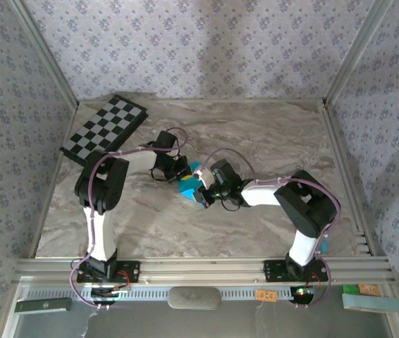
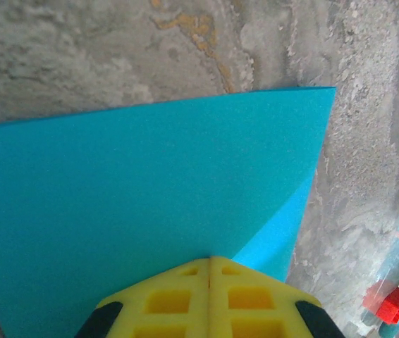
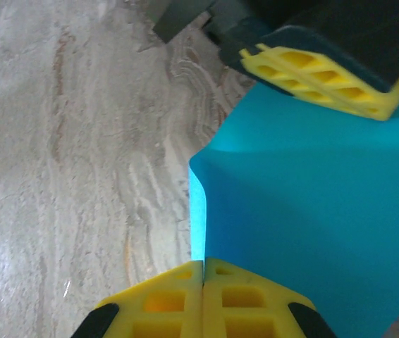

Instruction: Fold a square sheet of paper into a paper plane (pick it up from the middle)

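Turquoise square sheet of paper (image 2: 136, 197) clamped by my left hand (image 2: 209, 259) and right hand (image 3: 203, 262), seemingly mid-fold; next, align corners.

Square sheet of paper (image 2: 150, 204) thin, smooth and matt; bench (image 3: 80, 141) a marble-patterned surface with a slight sheen; left hand (image 2: 209, 262) and right hand (image 3: 203, 264) tipped in matt yellow moulded plastic — near rail (image 1: 199, 266) bare brushed metal.
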Available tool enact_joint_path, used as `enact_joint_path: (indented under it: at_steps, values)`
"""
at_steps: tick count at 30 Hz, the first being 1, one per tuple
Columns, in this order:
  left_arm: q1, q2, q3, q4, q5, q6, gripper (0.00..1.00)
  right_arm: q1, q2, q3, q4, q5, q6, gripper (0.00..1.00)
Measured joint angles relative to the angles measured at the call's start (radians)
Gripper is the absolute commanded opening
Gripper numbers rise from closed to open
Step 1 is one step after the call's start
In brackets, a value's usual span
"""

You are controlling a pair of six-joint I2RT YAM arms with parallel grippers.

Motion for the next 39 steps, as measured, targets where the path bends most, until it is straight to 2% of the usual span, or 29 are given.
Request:
enact_joint_path:
  at_steps: [11,39]
  values:
    - [-0.002,0.005,0.006,-0.001,0.004,0.027,0.0,0.008,0.013,0.049,-0.085,0.143,0.033,0.0]
    - [-0.003,0.011,0.01,0.003,0.019,0.034,0.0,0.021,0.034,0.078,-0.143,0.227,0.051,0.0]
